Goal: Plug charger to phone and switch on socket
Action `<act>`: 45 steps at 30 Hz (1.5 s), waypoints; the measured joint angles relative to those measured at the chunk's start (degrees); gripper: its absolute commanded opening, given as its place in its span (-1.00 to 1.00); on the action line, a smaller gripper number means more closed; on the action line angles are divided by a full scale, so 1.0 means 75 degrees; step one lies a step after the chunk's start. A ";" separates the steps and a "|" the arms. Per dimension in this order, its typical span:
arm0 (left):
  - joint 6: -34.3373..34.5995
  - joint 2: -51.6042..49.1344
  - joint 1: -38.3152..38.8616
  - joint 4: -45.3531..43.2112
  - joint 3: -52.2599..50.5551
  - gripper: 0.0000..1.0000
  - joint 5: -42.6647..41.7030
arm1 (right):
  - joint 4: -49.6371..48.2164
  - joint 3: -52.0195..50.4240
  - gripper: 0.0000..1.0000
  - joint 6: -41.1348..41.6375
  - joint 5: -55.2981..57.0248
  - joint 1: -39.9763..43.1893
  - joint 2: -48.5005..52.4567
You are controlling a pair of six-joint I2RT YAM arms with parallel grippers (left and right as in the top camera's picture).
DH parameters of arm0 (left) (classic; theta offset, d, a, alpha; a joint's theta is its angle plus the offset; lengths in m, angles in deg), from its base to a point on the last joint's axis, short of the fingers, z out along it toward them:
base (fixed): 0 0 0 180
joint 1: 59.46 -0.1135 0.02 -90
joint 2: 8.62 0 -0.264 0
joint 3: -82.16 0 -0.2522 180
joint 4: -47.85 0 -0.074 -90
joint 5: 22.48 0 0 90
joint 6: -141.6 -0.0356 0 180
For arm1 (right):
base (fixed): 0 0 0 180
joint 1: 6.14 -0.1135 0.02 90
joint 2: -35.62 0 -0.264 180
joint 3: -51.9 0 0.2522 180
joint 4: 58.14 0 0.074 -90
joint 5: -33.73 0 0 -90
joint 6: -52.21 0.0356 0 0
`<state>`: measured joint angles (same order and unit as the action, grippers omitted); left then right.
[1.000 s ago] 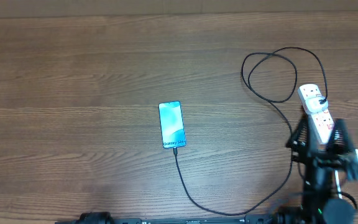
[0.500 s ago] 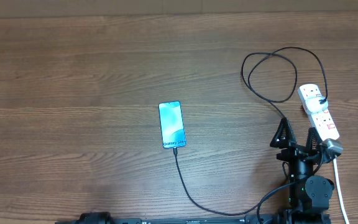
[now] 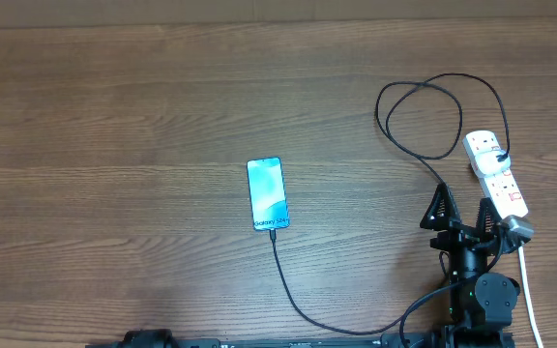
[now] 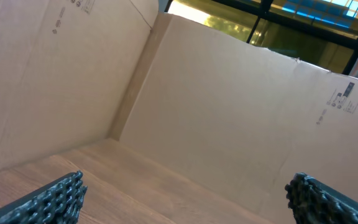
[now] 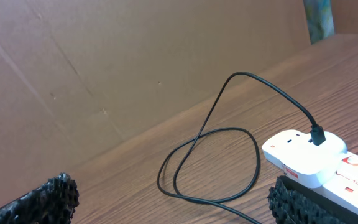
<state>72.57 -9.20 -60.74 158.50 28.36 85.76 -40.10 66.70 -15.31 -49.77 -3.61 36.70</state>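
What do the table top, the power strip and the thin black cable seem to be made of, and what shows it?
Table top: wood or wood-look laminate, matt; brown grain lines run along it.
Power strip: white moulded plastic, with a smooth, glossy casing.
Thin black cable: probably a rubber or plastic sheath; it lies in loose loops.

Spread jaws before cardboard walls (image 4: 229, 106)
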 measured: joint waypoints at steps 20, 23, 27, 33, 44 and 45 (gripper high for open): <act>0.0000 0.0000 0.0000 0.0000 0.0000 0.99 0.0000 | 0.0029 0.0000 1.00 -0.1830 -0.0102 0.0064 -0.0032; 0.0000 0.0000 0.0000 0.0000 0.0000 0.99 0.0003 | 0.0032 0.0000 1.00 -0.1900 -0.0154 0.0064 -0.0032; 0.0000 0.0000 0.0000 0.0000 0.0000 0.99 0.0000 | 0.0032 0.0000 1.00 -0.1953 -0.0160 0.0064 -0.0032; 0.0000 0.0000 0.0000 0.0000 0.0000 0.99 0.0003 | 0.0032 0.0000 1.00 -0.1979 -0.0157 0.0064 -0.0032; 0.0000 0.0000 0.0000 0.0000 0.0000 0.99 0.0003 | 0.0032 0.0000 1.00 -0.1985 -0.0160 0.0064 -0.0032; 0.0000 0.0000 0.0000 0.0000 0.0000 0.99 0.0000 | 0.0032 0.0000 1.00 -0.1988 -0.0157 0.0064 -0.0032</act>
<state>72.57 -9.20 -60.74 158.50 28.36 85.76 -39.86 66.70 -30.22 -50.95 -3.13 36.46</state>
